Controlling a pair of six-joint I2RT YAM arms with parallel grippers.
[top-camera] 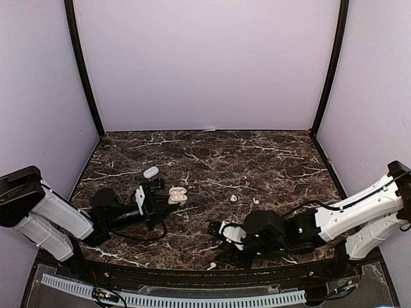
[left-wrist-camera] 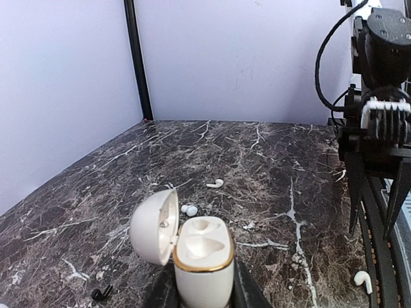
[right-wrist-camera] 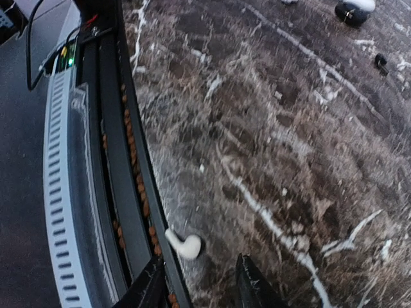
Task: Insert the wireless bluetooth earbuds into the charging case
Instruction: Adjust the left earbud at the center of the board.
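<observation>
The open charging case (left-wrist-camera: pixel 203 263), white with a gold rim, sits clamped in the left gripper's (left-wrist-camera: pixel 205 294) jaws. Its lid hangs to one side and its wells hold nothing. The right gripper's (right-wrist-camera: pixel 200 285) jaws stand apart, with a white stemmed earbud (right-wrist-camera: pixel 185 245) just ahead at the dark marbled bench's (right-wrist-camera: pixel 289 160) near edge. Further earbuds (left-wrist-camera: pixel 189 209) lie beyond the case. The walls (left-wrist-camera: pixel 257 58) are pale lilac.

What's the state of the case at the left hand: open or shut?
Open: lid hinged back to the left, both wells of the charging case visible and empty.
</observation>
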